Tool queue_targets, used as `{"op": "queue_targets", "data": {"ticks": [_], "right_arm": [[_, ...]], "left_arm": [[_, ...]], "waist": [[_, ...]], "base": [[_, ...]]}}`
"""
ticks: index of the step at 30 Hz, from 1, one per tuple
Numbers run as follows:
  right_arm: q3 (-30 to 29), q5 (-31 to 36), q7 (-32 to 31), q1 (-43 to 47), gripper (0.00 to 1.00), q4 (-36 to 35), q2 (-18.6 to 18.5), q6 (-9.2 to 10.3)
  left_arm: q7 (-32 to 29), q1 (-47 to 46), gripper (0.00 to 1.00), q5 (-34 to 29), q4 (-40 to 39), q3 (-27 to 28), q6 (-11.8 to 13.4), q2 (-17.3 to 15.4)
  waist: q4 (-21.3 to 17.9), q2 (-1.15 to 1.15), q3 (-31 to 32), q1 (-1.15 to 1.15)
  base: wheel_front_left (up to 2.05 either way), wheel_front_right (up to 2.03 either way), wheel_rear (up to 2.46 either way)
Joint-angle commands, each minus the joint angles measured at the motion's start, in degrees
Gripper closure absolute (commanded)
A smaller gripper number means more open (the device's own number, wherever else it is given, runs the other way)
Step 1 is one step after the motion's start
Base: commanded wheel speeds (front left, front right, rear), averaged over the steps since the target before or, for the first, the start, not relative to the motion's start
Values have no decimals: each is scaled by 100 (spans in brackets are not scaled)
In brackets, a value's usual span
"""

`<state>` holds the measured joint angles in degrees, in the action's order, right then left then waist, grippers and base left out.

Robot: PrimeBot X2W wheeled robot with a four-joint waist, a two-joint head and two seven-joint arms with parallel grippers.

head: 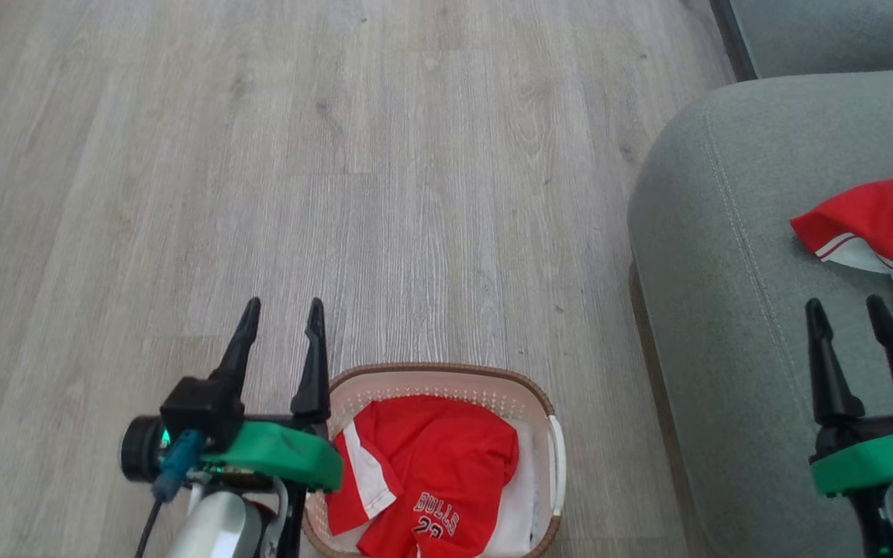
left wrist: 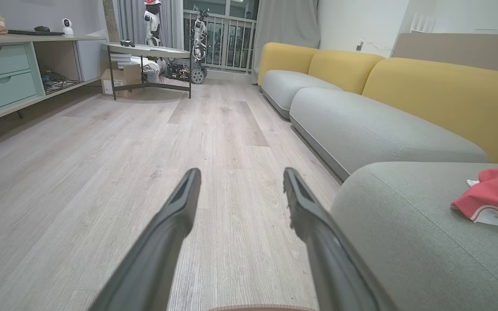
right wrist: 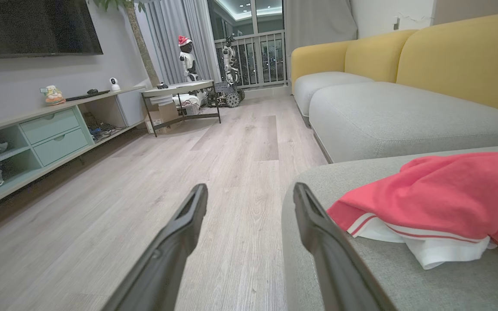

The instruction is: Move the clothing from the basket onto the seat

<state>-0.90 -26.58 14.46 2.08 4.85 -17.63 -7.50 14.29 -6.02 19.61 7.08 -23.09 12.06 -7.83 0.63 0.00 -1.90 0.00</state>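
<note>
Your left gripper (head: 284, 306) is spread wide and holds nothing. It hangs at the left rim of the basket (head: 553, 453), fingers pointing away over the wooden floor (head: 384, 178). The basket sits on that floor close in front of you, just left of the seat (head: 725, 271). Inside it lies the red BULLS garment (head: 431, 457), crumpled, a white panel showing on its left side. Over on the right, the second red garment (head: 880, 213) is already on the seat, bunched up, its white striped edge on the near side. Your right gripper (head: 843, 304) hovers above the seat cushion with its fingers well apart and empty, its tips just beside that garment's near edge.
</note>
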Motion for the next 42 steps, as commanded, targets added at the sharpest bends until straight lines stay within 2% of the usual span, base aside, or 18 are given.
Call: {"op": "queue_targets", "data": {"ticks": [1,10,21,34,42], "right_arm": [[96,41,53,-42,0,-227,-64,1],[198,60,53,-43,0,-273,-102,1],[217,40,53,-56,0,-297,-126,1],[281,-3,53,-159,0,-327,-139,1],[288,-149,53,-377,0,-434,-297,1]], "left_arm": [[71,-83,0,-107,-183,286,-65,41],[71,29,0,-463,-37,636,-378,309],[71,51,0,-652,48,868,-581,442],[71,7,0,-778,85,955,-675,489],[71,-222,0,-793,111,758,-563,494]], "waist": [[-8,0,-13,0],[-9,0,-6,0],[-8,0,-41,0],[-123,0,-137,0],[-313,0,-528,0]], "base": [[0,0,0],[0,0,0],[0,0,0],[0,0,0],[0,0,0]]}}
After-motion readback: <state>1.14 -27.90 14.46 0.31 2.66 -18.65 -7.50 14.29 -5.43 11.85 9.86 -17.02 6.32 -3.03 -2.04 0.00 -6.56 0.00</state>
